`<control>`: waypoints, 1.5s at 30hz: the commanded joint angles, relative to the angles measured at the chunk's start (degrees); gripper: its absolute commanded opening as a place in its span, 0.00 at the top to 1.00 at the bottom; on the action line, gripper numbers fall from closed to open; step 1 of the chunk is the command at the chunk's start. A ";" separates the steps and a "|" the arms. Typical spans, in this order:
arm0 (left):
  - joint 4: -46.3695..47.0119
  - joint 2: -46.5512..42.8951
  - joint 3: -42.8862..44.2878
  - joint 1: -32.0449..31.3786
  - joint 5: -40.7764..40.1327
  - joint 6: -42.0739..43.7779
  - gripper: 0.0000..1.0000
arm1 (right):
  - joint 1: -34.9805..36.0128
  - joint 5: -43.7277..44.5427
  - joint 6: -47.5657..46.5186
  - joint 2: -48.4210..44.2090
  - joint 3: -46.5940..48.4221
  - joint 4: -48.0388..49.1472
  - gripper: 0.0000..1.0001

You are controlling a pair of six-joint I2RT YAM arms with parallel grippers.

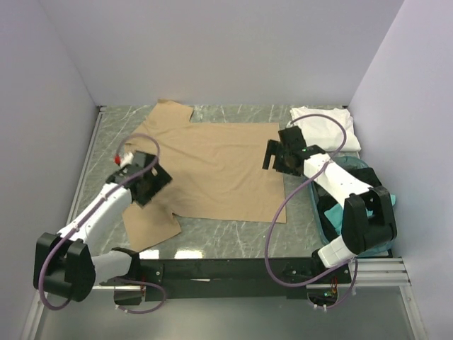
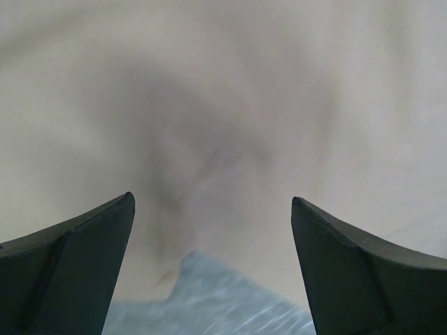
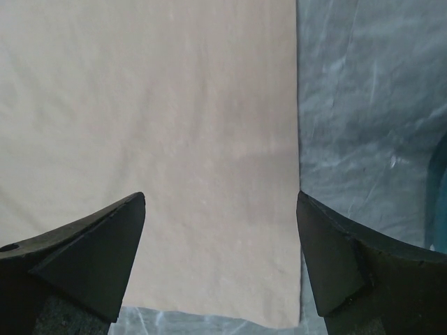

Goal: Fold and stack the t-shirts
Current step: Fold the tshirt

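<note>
The tan t-shirt lies spread flat across the middle of the table, sleeves at the back left and front left. My left gripper hovers open and empty over its left side, near the armpit; the left wrist view shows the tan cloth and a notch of bare table between the fingers. My right gripper hovers open and empty over the shirt's right hem; the right wrist view shows the tan cloth's corner. A folded white t-shirt lies at the back right. Teal cloth shows under the right arm.
A shallow teal basket stands at the right, mostly hidden by the right arm. The table is grey marble. White walls close in the back and both sides. A black rail runs along the near edge.
</note>
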 commanded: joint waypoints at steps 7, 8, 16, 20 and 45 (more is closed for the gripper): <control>-15.98 -11.29 -13.13 -16.08 -7.72 -27.98 0.00 | 2.72 -0.12 1.03 -6.38 -4.93 4.50 0.05; -16.77 -12.26 -14.53 -17.49 -7.63 -31.22 0.01 | 2.64 -0.03 1.12 -6.47 -5.02 4.32 0.05; -23.71 -12.54 -18.15 -22.59 -6.76 -44.33 0.01 | 2.72 -0.73 0.50 -4.63 -5.90 4.76 0.05; -28.11 -10.86 -15.88 -26.45 -7.36 -51.26 0.01 | 2.64 -0.47 -0.29 -3.49 -4.93 4.06 0.05; -21.88 -8.58 -22.90 -24.27 -17.65 -60.26 0.48 | 1.93 -2.75 -2.49 -1.73 -5.98 5.11 0.05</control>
